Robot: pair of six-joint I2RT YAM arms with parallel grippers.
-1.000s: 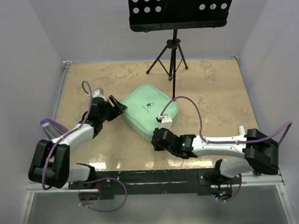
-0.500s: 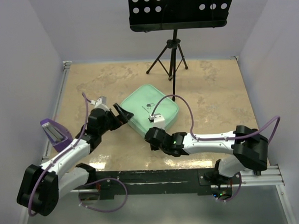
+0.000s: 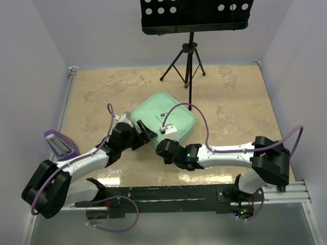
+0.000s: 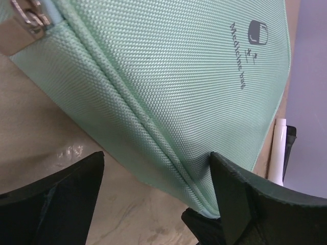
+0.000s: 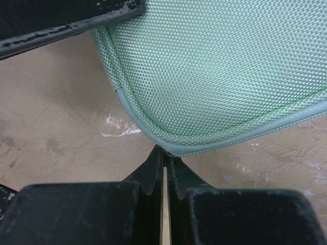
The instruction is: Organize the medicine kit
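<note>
The medicine kit is a mint-green woven fabric case with a zipper seam and a dark "Medicine bag" logo. It lies shut on the table's middle. It fills the left wrist view and the top of the right wrist view. My left gripper is open, its jaws spread wide at the kit's near-left side, touching nothing. My right gripper is shut at the kit's near corner, its tips pinching a small piece at the zipper seam. A metal zipper pull shows further along the seam.
A purple holder stands at the table's left edge beside the left arm. A black music stand tripod stands at the back, just behind the kit. White walls close off the left, right and back.
My left arm swung right, from the kit's left side round to its near-left corner. My right gripper stayed at the kit's near corner.
</note>
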